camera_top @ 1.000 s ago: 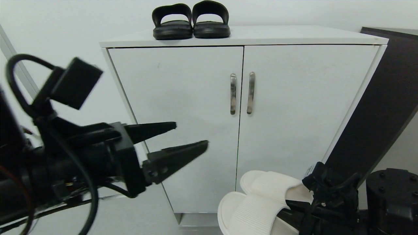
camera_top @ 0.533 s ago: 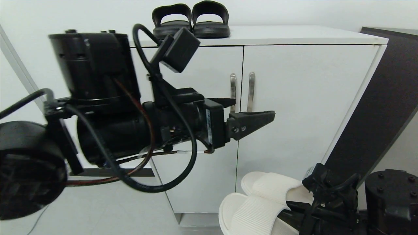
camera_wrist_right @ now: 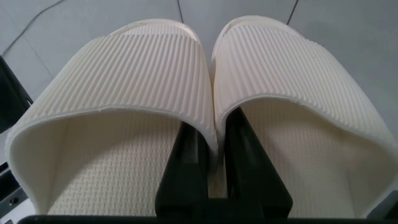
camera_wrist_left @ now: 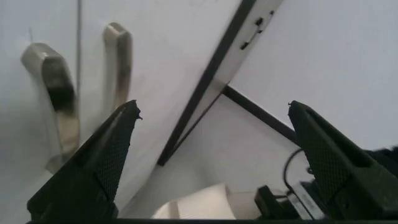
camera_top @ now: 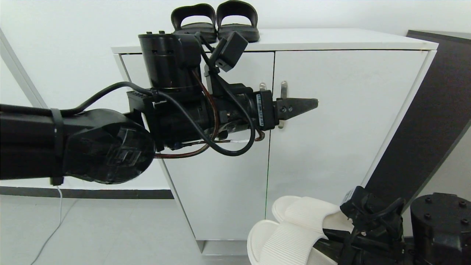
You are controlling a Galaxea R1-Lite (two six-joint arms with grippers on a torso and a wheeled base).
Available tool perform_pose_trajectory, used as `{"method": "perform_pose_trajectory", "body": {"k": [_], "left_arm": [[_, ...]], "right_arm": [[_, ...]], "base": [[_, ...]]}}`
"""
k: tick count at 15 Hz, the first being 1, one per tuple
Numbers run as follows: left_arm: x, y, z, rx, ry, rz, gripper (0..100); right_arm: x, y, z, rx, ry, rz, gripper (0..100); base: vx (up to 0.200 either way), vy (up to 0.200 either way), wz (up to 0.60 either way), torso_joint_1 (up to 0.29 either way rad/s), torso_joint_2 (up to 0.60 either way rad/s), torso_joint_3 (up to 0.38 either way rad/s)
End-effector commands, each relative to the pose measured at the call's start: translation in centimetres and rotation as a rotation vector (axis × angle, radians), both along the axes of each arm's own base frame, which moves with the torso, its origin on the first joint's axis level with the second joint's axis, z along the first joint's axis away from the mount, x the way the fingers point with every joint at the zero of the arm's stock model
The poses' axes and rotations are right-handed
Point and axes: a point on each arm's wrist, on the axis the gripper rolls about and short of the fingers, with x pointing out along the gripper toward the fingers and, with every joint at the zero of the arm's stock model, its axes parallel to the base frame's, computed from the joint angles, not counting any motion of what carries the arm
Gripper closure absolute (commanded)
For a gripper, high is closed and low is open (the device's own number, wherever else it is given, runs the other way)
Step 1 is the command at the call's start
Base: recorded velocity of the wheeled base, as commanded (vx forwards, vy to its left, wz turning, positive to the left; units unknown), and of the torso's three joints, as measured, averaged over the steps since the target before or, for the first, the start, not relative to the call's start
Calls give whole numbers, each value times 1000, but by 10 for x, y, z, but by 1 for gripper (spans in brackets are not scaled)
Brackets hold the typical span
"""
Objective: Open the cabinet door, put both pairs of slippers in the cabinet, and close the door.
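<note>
Two doors on the white flat-fronted cabinet [camera_top: 349, 110], both shut, so the step in hand looks to be the opening. The left gripper [camera_wrist_left: 212, 109] is splayed wide with nothing in it, level with the upright brushed-metal bar handles [camera_top: 282, 86] at centre frame in the head view.

In the left wrist view the handles sit at the left of the frame, beside one finger and not between the two. No contact that I can make out.

To do it well, I judge: shift across until one bar alone sits in the gap, close firmly, then pull along the door's swing, not straight out. Catching both bars would likely jam.

The right gripper [camera_wrist_right: 214, 143] is clenched on the pair of cream ribbed foam slippers [camera_wrist_right: 124, 93], pinching their inner side walls together. They show at lower right of the head view, before the cabinet's foot. The pair of black rubber slippers [camera_top: 215, 24] sits on the cabinet top, upper centre.
</note>
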Motion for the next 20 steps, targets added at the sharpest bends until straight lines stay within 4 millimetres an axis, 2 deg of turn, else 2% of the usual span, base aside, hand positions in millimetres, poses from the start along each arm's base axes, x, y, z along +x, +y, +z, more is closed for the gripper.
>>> {"method": "perform_pose_trajectory", "body": {"k": [1,4,7,13,14,20], "left_arm": [[8,-4,-4,7,4,23,0],[20,-3,-6,12,-5,86,0],[31,-9,-17,45,-13,123,0],[34,-14,-21,47,-8,116,0],[34,-14,-20,47,-8,115,100],[27,-10,-16,39,-9,114,100]], "right_arm": [[0,0,0,1,-1,0,100],[-1,0,-1,-4,3,0,100],[-1,0,0,-2,1,0,100],[-1,0,-1,-3,2,2,100],[-1,0,-1,-3,2,3,100],[-2,-1,-3,-8,7,6,100]], "base": [[0,0,0,0,0,0],[0,0,0,0,0,0],[0,0,0,0,0,0],[0,0,0,0,0,0],[0,0,0,0,0,0],[0,0,0,0,0,0]]}}
